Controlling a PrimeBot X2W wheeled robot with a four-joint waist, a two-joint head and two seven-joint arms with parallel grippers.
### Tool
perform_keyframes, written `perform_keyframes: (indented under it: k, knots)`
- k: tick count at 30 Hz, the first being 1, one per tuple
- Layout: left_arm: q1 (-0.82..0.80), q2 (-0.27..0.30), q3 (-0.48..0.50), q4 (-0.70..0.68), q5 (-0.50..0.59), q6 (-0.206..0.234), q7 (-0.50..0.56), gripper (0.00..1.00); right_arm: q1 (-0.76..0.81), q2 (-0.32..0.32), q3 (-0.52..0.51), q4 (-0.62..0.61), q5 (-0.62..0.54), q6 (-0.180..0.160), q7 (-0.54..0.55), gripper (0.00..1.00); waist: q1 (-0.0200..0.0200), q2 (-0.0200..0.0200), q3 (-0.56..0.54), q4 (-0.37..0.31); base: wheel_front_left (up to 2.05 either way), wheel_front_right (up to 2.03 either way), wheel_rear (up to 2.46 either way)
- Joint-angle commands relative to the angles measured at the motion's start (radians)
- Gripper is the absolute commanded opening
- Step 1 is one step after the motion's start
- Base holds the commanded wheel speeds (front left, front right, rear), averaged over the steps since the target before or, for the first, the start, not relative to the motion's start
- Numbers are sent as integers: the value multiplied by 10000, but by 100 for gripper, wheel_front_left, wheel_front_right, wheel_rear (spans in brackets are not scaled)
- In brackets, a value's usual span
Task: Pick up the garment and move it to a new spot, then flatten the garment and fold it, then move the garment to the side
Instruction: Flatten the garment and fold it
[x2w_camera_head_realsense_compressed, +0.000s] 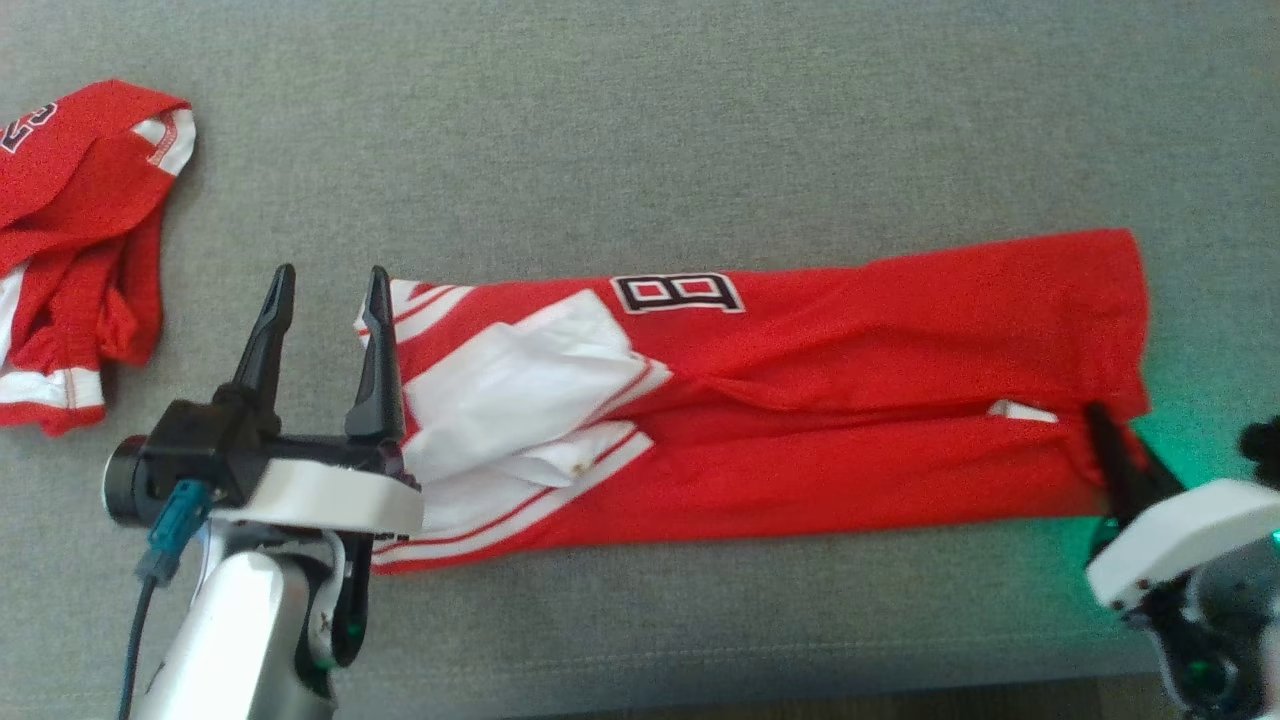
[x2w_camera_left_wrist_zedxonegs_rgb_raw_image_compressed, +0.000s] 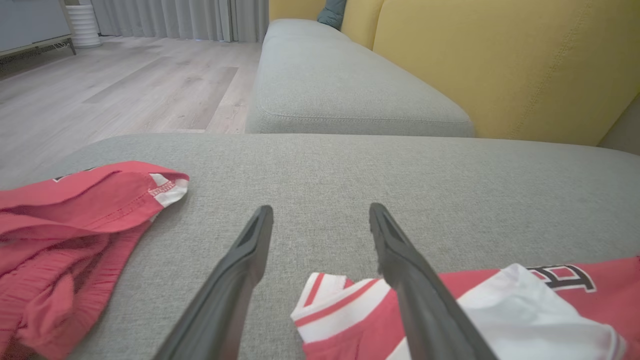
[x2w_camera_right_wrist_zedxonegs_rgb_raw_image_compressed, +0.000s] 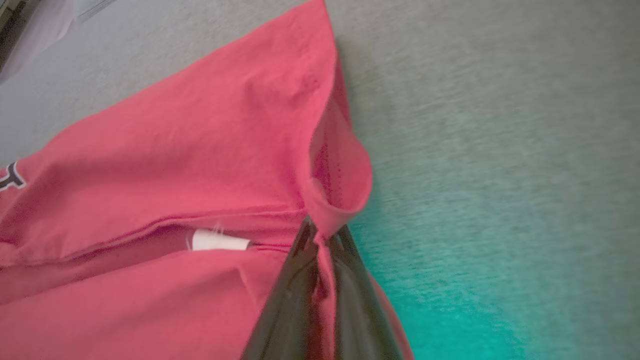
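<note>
Looking down on the garment (x2w_camera_head_realsense_compressed: 850, 330), folded into a long red strip on the grey cushion (x2w_camera_head_realsense_compressed: 700, 120). Runs side to side, with the white striped end at the left and the plain red end at the right. Pinched near the right corner by the right gripper (x2w_camera_right_wrist_zedxonegs_rgb_raw_image_compressed: 316, 234), shut tight on a little fold of red cloth. Hovering at the other end with the left gripper (x2w_camera_head_realsense_compressed: 331, 275), jaws spread wide and holding nothing. One finger over the striped edge, the other over bare cushion, with nearly all the cloth just to the right of the jaws. Hard to tell whether touching the cloth or only above it. Probably time to grab the left end too. Calls for a small slide to the right and down to get the striped edge between the fingers, then a squeeze. Best done by the left arm, much nearer to that end, with the right arm busy at the far end. Looks flattened and partly folded already, with more folding and the move to the side not yet done. Take care with the loose white sleeve (x2w_camera_head_realsense_compressed: 520, 390), likely to flop open when lifted. Keep away from the other red garment (x2w_camera_head_realsense_compressed: 80, 250), bunched up at the far left, well apart from the strip.
</note>
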Motion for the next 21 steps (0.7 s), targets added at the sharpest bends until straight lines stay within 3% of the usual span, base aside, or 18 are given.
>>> perform_keyframes:
  k: [1,7,12,16,21]
  knots:
    - [-248,206,294,-300,92,60,-82,100,-196,-312,-224,-300,38,-9,-107,0,0,0,-12,-5,0,0,0]
    - [-173,188,328,-302,54,120,-131,100,-332,-626,-1594,-439,57,-9,-64,0,0,0,-99,-23,0,0,0]
    - [-132,173,343,-291,12,126,-160,100,-319,-719,-2112,-721,-40,-9,144,0,0,0,-203,-26,0,0,0]
    - [-78,173,375,-252,-35,145,-179,100,-404,-872,-1690,-1496,-532,-9,257,0,0,0,-400,-84,0,0,0]
    - [26,187,346,-218,-78,145,-184,100,-646,-902,-28,-2971,-1204,-9,608,0,0,0,-746,-131,0,0,0]
